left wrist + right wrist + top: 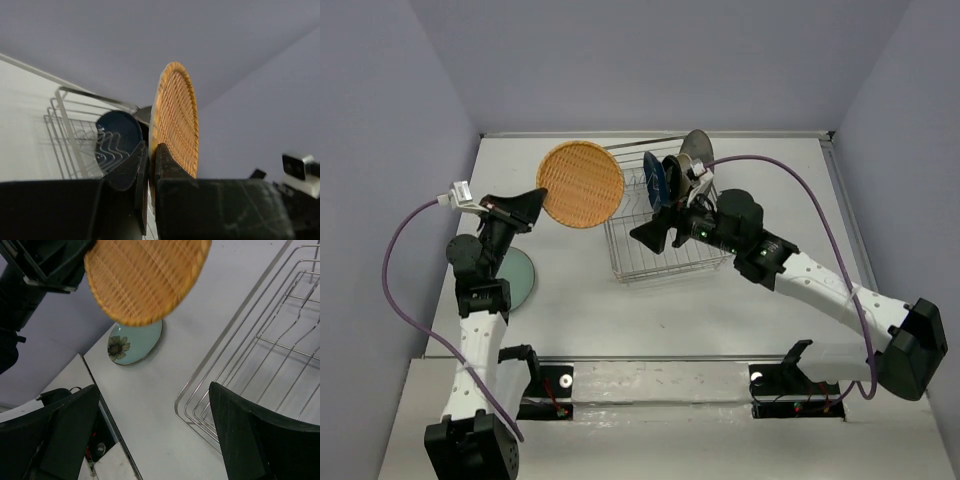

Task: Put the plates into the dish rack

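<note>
Pale teal and painted with a flower, the nearest plate (135,342) lies flat on the desk (620,320) close beside the left arm, not yet picked up; flat as it is, a claw would have to catch it by the rim.

Further out, the right claw (160,440) hangs over the near left corner of the dish rack (665,272) with its jaws spread wide and nothing between them. It points toward the left arm, probably so that it can take or steady a plate handed across.

Beyond that, the left claw (150,160) is clamped tight on the lower rim of the orange woven plate (580,185). The plate is held in the air, tilted with its broad face up, just beside the rack's far left corner and clear of the wires. It still has to be turned upright: the slots between the tines accept a plate only edge-first.

Farthest back, plates stand on edge in the rack's far end. A dark blue plate (655,178) is plain in the left wrist view, and a grey plate (697,150) shows at the back. Something dark sits between them, perhaps a black plate, but the right arm covers too much to be sure. The near slots look free.
</note>
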Available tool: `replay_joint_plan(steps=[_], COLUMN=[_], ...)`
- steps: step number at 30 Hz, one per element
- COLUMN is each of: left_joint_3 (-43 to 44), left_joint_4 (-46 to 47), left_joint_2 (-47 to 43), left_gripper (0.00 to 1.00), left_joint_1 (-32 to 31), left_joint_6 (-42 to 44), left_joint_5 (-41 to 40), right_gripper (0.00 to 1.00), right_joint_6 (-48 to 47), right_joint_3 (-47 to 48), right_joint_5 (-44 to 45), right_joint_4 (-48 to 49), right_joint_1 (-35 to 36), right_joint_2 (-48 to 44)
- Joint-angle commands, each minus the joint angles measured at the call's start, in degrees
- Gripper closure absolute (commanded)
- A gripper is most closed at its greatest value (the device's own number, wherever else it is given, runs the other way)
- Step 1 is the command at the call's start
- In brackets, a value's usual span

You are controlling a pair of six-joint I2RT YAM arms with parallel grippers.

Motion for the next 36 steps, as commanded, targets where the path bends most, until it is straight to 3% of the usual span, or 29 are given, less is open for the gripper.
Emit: replay_joint_plan(steps=[1,8,12,14,15,16,17,18,20,21,22,23,25,28,30,36], left_joint_3=[-5.3,-10.0,-9.4,-9.1,-9.0,-9.1,-9.4,-9.7,-10.2,-10.0,-9.7,-8.1,-5.4,0.6,2.5,2.2], left_joint_4=[3.9,3.9,4.9,5.1,5.1,5.1,5.1,5.1,4.8,3.5,2.1,-0.3,-12.8,-29.0,-33.2,-33.6], left_joint_2=[-6.8,-12.5,-12.2,-11.8,-11.4,-10.7,-10.4,-10.2,-9.6,-9.4,-9.3,-9.5,-11.1,-12.3,-12.8,-12.7], left_gripper=[0.94,0.94,0.94,0.94,0.94,0.94,0.94,0.84,0.61,0.31,0.11,0.01,0.01,0.01,0.01,0.01], left_joint_1=[-2.4,-3.3,-3.4,-3.5,-3.5,-3.7,-3.7,-3.6,-3.7,-3.7,-3.6,-3.7,-3.8,-4.0,-4.3,-4.3], left_joint_6=[-4.8,-6.0,-4.4,-3.3,-3.2,-3.1,-3.0,-2.4,-2.0,-1.2,0.0,1.7,11.5,22.6,27.7,27.0], left_joint_5=[10.2,18.9,23.1,25.1,25.7,26.0,26.3,26.5,27.0,27.1,27.1,26.1,22.7,9.1,0.7,0.9], right_gripper=[0.04,0.04,0.04,0.11,0.19,0.46,0.66,0.89,0.93,0.93,0.93,0.93,0.93,0.93,0.93,0.93], right_joint_6=[-0.8,-1.2,-0.6,0.8,1.4,3.1,4.4,5.7,7.3,7.4,7.2,5.2,1.1,-2.0,-3.4,-4.8], right_joint_3=[4.1,5.5,6.0,5.9,5.9,5.9,5.9,5.9,6.2,6.5,6.8,7.5,11.1,14.8,18.0,25.3], right_joint_5=[-7.4,-20.1,-19.6,-21.7,-25.3,-27.5,-29.7,-32.8,-32.3,-29.4,-27.0,-23.7,-11.4,7.6,18.6,34.6], right_joint_4=[1.3,1.2,0.5,2.1,3.1,5.8,7.4,9.1,10.8,10.4,9.0,6.8,-1.9,-11.5,-13.5,-14.3], right_joint_1=[-5.1,-5.8,-5.8,-5.8,-5.8,-5.8,-5.8,-5.8,-5.8,-5.8,-5.8,-5.8,-5.8,-5.8,-5.8,-5.8], right_joint_2=[1.8,4.0,6.5,7.8,8.2,9.1,9.5,9.9,9.7,9.3,8.7,8.0,7.2,8.2,10.0,16.8])
